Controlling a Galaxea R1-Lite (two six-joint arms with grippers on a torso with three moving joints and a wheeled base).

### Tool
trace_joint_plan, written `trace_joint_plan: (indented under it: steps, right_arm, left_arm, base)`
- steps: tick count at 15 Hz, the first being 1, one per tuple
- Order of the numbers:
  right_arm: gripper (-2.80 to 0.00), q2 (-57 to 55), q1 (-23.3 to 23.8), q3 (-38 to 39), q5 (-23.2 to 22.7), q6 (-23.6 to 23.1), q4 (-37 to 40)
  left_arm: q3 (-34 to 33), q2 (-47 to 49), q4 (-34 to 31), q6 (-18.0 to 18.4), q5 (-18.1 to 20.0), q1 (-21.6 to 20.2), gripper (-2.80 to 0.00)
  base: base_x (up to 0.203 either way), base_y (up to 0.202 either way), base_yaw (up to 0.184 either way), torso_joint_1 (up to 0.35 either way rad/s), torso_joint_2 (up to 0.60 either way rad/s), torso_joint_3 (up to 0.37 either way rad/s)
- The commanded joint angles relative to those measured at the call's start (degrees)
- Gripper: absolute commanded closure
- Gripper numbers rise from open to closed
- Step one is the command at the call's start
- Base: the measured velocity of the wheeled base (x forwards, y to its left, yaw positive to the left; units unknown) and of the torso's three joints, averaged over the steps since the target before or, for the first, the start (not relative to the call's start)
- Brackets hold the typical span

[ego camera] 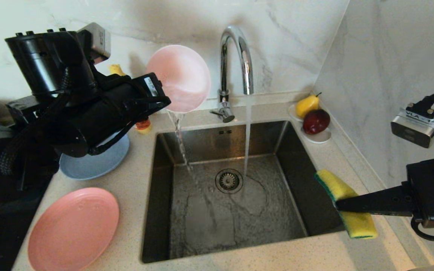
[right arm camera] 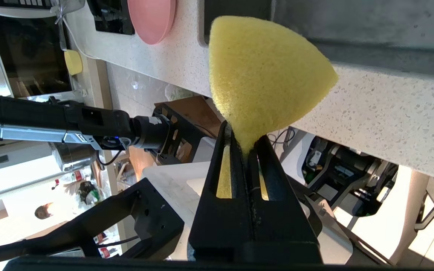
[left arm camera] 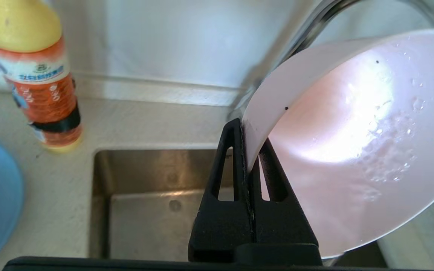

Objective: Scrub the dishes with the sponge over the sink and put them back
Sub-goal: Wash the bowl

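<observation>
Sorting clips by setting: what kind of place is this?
Most likely a home kitchen: a steel sink with a running chrome tap, a speckled countertop and marble-look walls.

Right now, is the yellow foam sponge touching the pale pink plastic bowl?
No, the yellow foam sponge is held at the sink's right edge, apart from the pale pink bowl.

Around the sink [ego camera: 296, 158]: 2 plates [ego camera: 74, 229] [ego camera: 92, 163], 1 pale pink bowl [ego camera: 181, 77], 1 sponge [ego camera: 347, 205], 2 fruits [ego camera: 307, 105] [ego camera: 316, 121], 1 bottle [left arm camera: 38, 75].
</observation>
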State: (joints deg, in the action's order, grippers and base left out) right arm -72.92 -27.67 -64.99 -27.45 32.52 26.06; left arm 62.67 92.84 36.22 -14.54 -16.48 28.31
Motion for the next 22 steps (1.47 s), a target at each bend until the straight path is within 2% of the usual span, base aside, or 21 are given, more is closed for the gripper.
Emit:
trace_joint_plan:
  steps: [1,2,4,12,13,16,18,20,22]
  right_arm:
    - [0.0,-0.6,-0.1,-0.1,-0.5,0.2,0.1]
    - [0.0,-0.6,-0.1,-0.1,-0.8,0.2,0.1]
    - [0.0,-0.9,-0.1,-0.2,-0.8,0.2,0.0]
    - [0.0,-0.8,-0.2,-0.3,-1.9,0.3,0.1]
    - [0.0,-0.8,-0.2,-0.7,-1.9,0.3,0.1]
    - [0.0,0.2,-0.4,-0.9,-3.1,0.4,0.3]
    - [0.0,1.4,-0.5,-1.1,-7.6,1.0,0.5]
    - [0.0,1.4,-1.6,-1.4,-8.4,1.0,0.8]
    - [0.0,0.7,-4.1,-2.0,-8.3,1.1,1.2]
  left_arm:
    - [-3.8,-2.0,6.8,0.0,5.1,-2.0,0.0]
    - [-5.3,-3.5,9.6,0.1,8.3,-3.1,0.0]
    - [-6.7,-5.5,11.3,1.0,11.2,-4.2,0.0]
    - [-7.5,-6.7,11.2,0.9,11.8,-4.4,0.0]
    - [-7.6,-7.0,9.5,0.9,12.1,-4.4,0.0]
    - [-7.4,-8.6,-7.8,0.6,12.8,-4.4,0.0]
    - [-6.8,-10.3,-19.5,-1.7,13.5,-4.4,0.0]
    - [-6.4,-11.2,-31.6,-4.0,13.6,-4.4,0.0]
    - [-6.6,-11.7,-44.6,-4.4,14.1,-3.8,0.0]
  base:
    - [0.0,0.0,0.0,0.0,0.0,0.0]
    - [0.0,0.0,0.0,0.0,0.0,0.0]
    - [0.0,0.0,0.0,0.0,0.0,0.0]
    - [0.0,0.0,0.0,0.0,0.0,0.0]
    - [0.0,0.0,0.0,0.0,0.0,0.0]
    - [0.0,0.0,0.0,0.0,0.0,0.0]
    - [0.0,0.0,0.0,0.0,0.0,0.0]
    - [0.0,0.0,0.0,0.0,0.0,0.0]
    - [0.0,0.0,0.0,0.0,0.0,0.0]
